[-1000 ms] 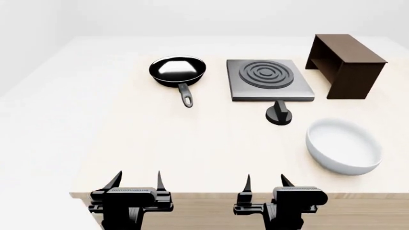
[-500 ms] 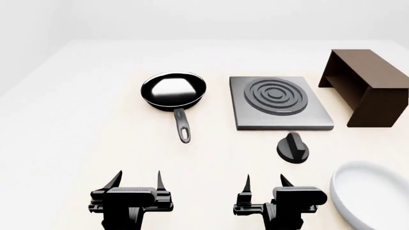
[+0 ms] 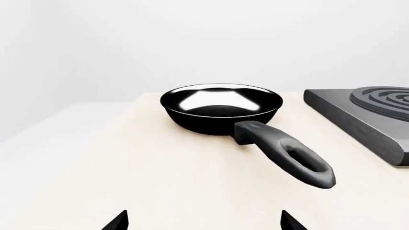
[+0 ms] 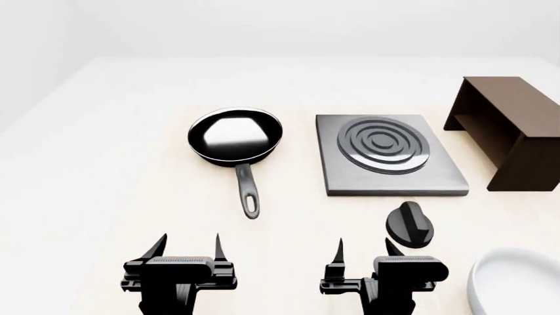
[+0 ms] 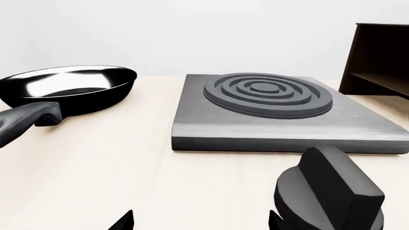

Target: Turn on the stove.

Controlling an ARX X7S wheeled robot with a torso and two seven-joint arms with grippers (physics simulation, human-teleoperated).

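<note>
Grey stove (image 4: 391, 163) sits mid-table, black knob (image 4: 410, 224) just off its near edge — right gripper (image 4: 363, 250) close in front of it, left gripper (image 4: 187, 246) in front of the frying pan (image 4: 235, 136); both spread, empty.

Bright, even, sharp; faint shadows

Black pan (image 4: 235, 136) on the table (image 4: 105, 170), brown box (image 4: 512, 131) far right, white bowl (image 4: 516, 289) at the near-right corner.
</note>
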